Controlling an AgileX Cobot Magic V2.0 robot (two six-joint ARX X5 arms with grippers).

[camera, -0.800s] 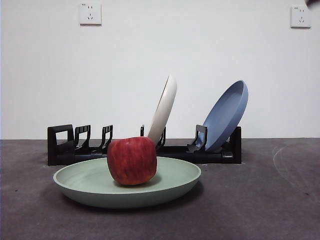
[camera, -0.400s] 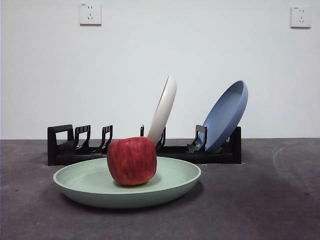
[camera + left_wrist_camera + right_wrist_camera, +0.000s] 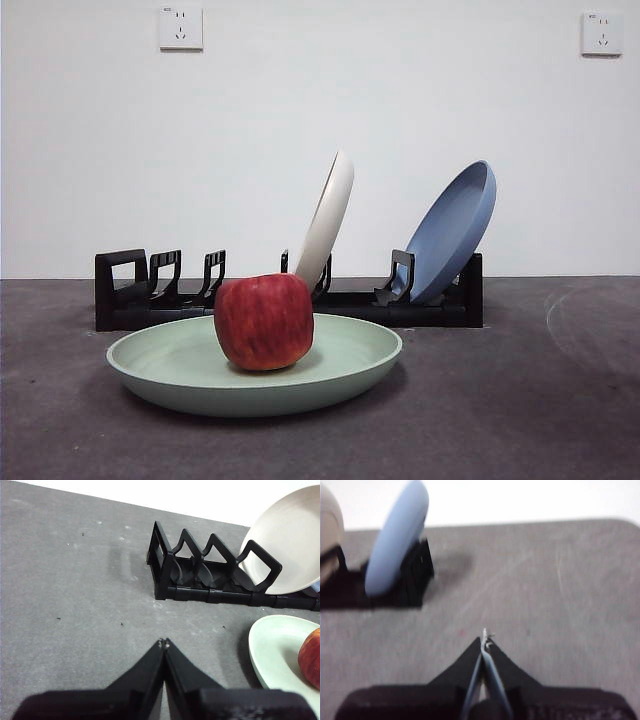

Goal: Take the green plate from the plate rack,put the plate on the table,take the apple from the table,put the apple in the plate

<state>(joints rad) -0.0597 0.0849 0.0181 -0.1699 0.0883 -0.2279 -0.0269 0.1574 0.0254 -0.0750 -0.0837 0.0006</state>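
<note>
The green plate [image 3: 180, 365] lies flat on the table [image 3: 520, 400] in front of the plate rack [image 3: 130, 295]. On the plate rests the red apple [image 3: 264, 321], upright near its middle. The left wrist view catches the plate's edge [image 3: 275, 655], part of the apple [image 3: 311, 656] and the rack's looped end [image 3: 200, 575]. My left gripper [image 3: 163, 643] hovers shut over bare table beside the plate, holding nothing. My right gripper [image 3: 485, 634] is shut and empty above the table, off the rack's other end [image 3: 415, 582]. Neither arm shows in the front view.
A cream-white plate [image 3: 328, 217] and a blue plate [image 3: 455, 230] lean in the rack's slots. The same blue plate [image 3: 395, 545] appears in the right wrist view. Two wall sockets [image 3: 180, 27] sit high on the white wall behind.
A dark tip at the front view's top right corner one second ago has left the picture. The plate, apple and rack have not moved.
</note>
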